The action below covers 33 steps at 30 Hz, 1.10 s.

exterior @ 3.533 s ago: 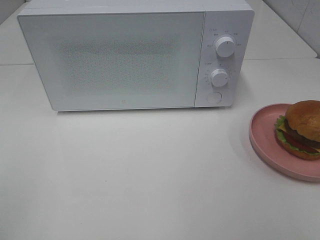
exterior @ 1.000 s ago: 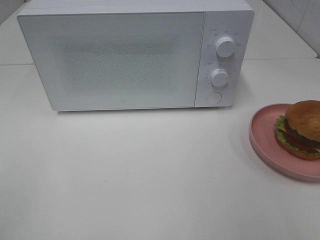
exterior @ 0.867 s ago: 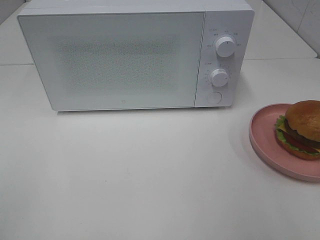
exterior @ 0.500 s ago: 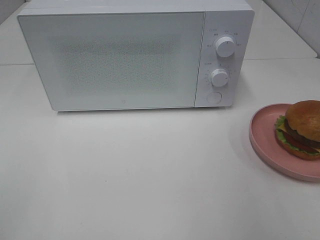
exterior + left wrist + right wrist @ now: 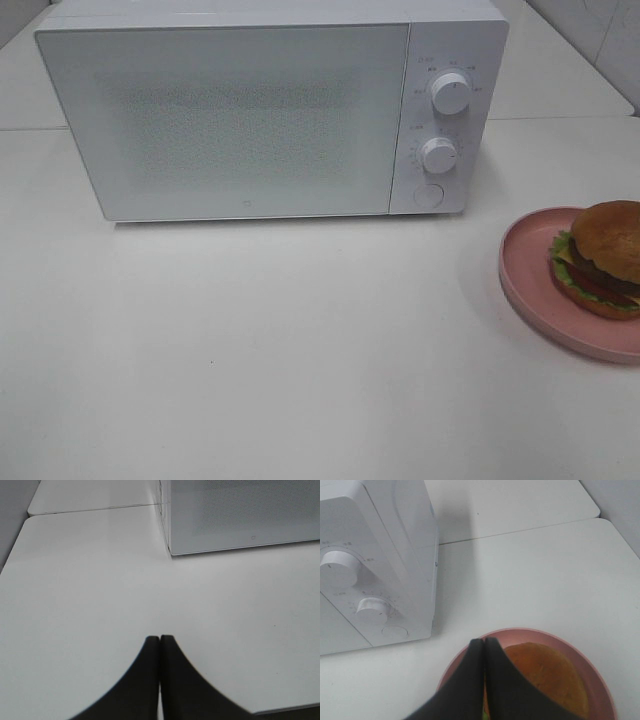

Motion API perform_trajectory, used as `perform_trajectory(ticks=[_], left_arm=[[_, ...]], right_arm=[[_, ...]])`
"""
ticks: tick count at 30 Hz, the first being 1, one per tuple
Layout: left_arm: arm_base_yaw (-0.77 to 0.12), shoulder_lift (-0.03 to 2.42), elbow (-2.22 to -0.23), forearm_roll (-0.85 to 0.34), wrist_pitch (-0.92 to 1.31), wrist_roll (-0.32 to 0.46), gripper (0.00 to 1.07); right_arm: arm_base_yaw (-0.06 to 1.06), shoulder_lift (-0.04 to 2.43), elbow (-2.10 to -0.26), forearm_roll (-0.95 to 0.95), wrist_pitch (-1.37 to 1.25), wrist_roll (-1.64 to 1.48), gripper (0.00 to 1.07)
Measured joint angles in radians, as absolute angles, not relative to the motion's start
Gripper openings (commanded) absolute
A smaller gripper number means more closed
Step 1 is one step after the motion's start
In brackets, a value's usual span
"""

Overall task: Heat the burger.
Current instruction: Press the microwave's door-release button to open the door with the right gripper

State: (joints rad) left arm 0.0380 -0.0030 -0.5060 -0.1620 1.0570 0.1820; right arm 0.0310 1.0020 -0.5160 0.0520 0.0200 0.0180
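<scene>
The burger (image 5: 607, 255) sits on a pink plate (image 5: 525, 285) at the right edge of the counter (image 5: 300, 350), its brown bun uppermost with lettuce, cheese, tomato and patty showing at the side. It lies toward the plate's right side, partly cut off by the edge of the high view. A white microwave (image 5: 260, 110) stands at the back of the counter, well apart from the plate, its door (image 5: 230, 120) shut. Its panel on the right carries two knobs, upper (image 5: 451, 92) and lower (image 5: 439, 155), with a round button (image 5: 428, 195) beneath. In the left wrist view the left fingers (image 5: 145, 680) are pressed together with nothing between them, above bare counter (image 5: 75, 580) near the microwave's left front corner (image 5: 172, 550). In the right wrist view the right fingers (image 5: 465, 685) are likewise closed and empty, hanging over the plate's rim (image 5: 535, 631) beside the bun (image 5: 545, 675), with the knob panel (image 5: 365, 590) beyond.
</scene>
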Motion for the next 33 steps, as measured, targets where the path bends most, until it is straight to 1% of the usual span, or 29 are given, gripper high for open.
perform_trajectory(ticks=[2, 3, 4, 5, 6, 9, 10, 11, 12, 13, 14, 15, 17, 18, 19, 20, 21, 24, 25, 28, 30, 33], left_arm=[[0.038, -0.003, -0.506, -0.162, 1.057, 0.182, 0.0], [0.038, -0.003, -0.506, -0.162, 1.057, 0.182, 0.0], [0.038, -0.003, -0.506, -0.162, 1.057, 0.182, 0.0], [0.038, -0.003, -0.506, -0.162, 1.057, 0.182, 0.0], [0.038, -0.003, -0.506, -0.162, 1.057, 0.182, 0.0], [0.038, -0.003, -0.506, -0.162, 1.057, 0.182, 0.0], [0.038, -0.003, -0.506, -0.162, 1.057, 0.182, 0.0], [0.038, -0.003, -0.506, -0.162, 1.057, 0.182, 0.0], [0.038, -0.003, -0.506, -0.162, 1.057, 0.182, 0.0], [0.038, -0.003, -0.506, -0.162, 1.057, 0.182, 0.0], [0.038, -0.003, -0.506, -0.162, 1.057, 0.182, 0.0], [0.038, -0.003, -0.506, -0.162, 1.057, 0.182, 0.0], [0.038, -0.003, -0.506, -0.162, 1.057, 0.182, 0.0], [0.038, -0.003, -0.506, -0.162, 1.057, 0.182, 0.0], [0.038, -0.003, -0.506, -0.162, 1.057, 0.182, 0.0], [0.038, -0.003, -0.506, -0.162, 1.057, 0.182, 0.0], [0.038, -0.003, -0.506, -0.162, 1.057, 0.182, 0.0], [0.038, -0.003, -0.506, -0.162, 1.057, 0.182, 0.0], [0.038, -0.003, -0.506, -0.162, 1.057, 0.182, 0.0], [0.038, -0.003, -0.506, -0.162, 1.057, 0.182, 0.0], [0.038, -0.003, -0.506, -0.162, 1.057, 0.182, 0.0], [0.038, -0.003, -0.506, -0.162, 1.057, 0.182, 0.0]], right_arm=[[0.072, 1.072, -0.516, 0.052, -0.07, 0.023, 0.0], [0.072, 1.072, -0.516, 0.052, -0.07, 0.023, 0.0], [0.119, 1.109, -0.516, 0.052, -0.112, 0.023, 0.0], [0.119, 1.109, -0.516, 0.052, -0.112, 0.023, 0.0], [0.174, 1.144, -0.516, 0.052, -0.153, 0.023, 0.0], [0.199, 1.155, -0.516, 0.052, -0.168, 0.023, 0.0], [0.269, 1.199, -0.516, 0.052, -0.209, 0.028, 0.0], [0.269, 1.199, -0.516, 0.052, -0.209, 0.028, 0.0], [0.322, 1.233, -0.516, 0.052, -0.235, 0.038, 0.0], [0.322, 1.233, -0.516, 0.052, -0.235, 0.038, 0.0], [0.372, 1.274, -0.516, 0.052, -0.264, 0.042, 0.0], [0.372, 1.274, -0.516, 0.052, -0.264, 0.042, 0.0], [0.464, 1.347, -0.516, 0.052, -0.311, 0.067, 0.0], [0.464, 1.347, -0.516, 0.052, -0.311, 0.067, 0.0], [0.507, 1.388, -0.516, 0.052, -0.334, 0.077, 0.0], [0.507, 1.388, -0.516, 0.052, -0.334, 0.077, 0.0], [0.54, 1.429, -0.516, 0.052, -0.363, 0.093, 0.0], [0.555, 1.449, -0.516, 0.052, -0.38, 0.1, 0.0], [0.581, 1.5, -0.517, 0.052, -0.426, 0.131, 0.0], [0.584, 1.519, -0.517, 0.052, -0.441, 0.149, 0.0], [0.588, 1.582, -0.517, 0.052, -0.49, 0.252, 0.0], [0.588, 1.608, -0.518, 0.052, -0.521, 0.318, 0.0]])
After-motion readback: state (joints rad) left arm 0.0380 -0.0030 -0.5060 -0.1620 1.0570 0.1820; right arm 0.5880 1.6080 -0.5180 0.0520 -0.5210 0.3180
